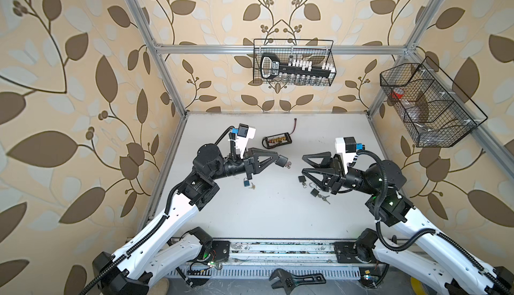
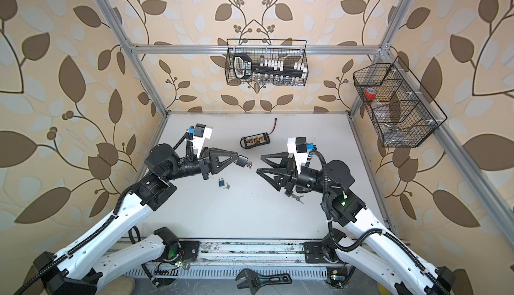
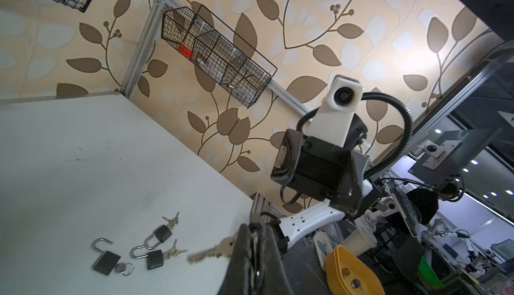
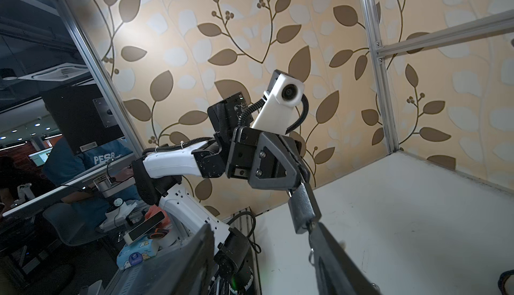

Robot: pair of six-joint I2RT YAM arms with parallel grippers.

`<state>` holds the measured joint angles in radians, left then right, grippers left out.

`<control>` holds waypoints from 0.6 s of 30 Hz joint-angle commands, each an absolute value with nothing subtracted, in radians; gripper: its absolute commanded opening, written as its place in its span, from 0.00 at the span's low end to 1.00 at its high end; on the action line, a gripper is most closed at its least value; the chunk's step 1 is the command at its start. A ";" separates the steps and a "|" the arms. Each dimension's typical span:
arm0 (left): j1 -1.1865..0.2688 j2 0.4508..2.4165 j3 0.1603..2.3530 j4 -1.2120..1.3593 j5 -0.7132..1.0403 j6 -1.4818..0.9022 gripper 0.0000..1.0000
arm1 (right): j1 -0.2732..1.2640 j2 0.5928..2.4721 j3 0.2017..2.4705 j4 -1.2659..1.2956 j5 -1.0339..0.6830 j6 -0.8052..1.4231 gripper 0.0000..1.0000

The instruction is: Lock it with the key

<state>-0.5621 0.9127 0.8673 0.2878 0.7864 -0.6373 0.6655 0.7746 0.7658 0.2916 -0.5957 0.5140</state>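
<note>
Holding the black padlock [image 1: 282,160] clear of the table [image 1: 278,218], above its middle, with the left gripper [image 1: 280,159] clamped tight on it. Carrying the key [image 1: 289,164] at the body's free end, silver and jutting toward the right gripper [image 1: 304,164]. Running lock and key roughly along the line between the two grippers, so pointing almost straight into the right one. Moving there with jaws apart and empty, just short of the key. Nearer to the key than the other arm can get, so probably the one to pinch and turn it, after a short advance along that same line. Hiding the keyhole behind a right finger [image 4: 333,251] in the right wrist view, so cannot tell how deep the key sits. Leaving the blue padlock [image 1: 246,181] and other black padlocks [image 1: 314,192] flat on the table.
</note>
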 commanded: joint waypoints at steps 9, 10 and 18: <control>-0.567 0.911 0.861 0.464 0.905 -0.747 0.00 | 0.666 0.863 0.654 0.682 -0.688 0.797 0.52; -0.569 0.906 0.858 0.463 0.903 -0.747 0.00 | 0.667 0.876 0.662 0.690 -0.698 0.798 0.50; -0.579 0.872 0.838 0.441 0.871 -0.730 0.00 | 0.684 0.912 0.680 0.722 -0.716 0.803 0.35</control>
<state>-0.5709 0.9039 0.8337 0.3874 0.8639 -0.7349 0.6750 0.9173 0.6617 0.6579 -0.6926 0.7837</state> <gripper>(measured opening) 0.057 0.358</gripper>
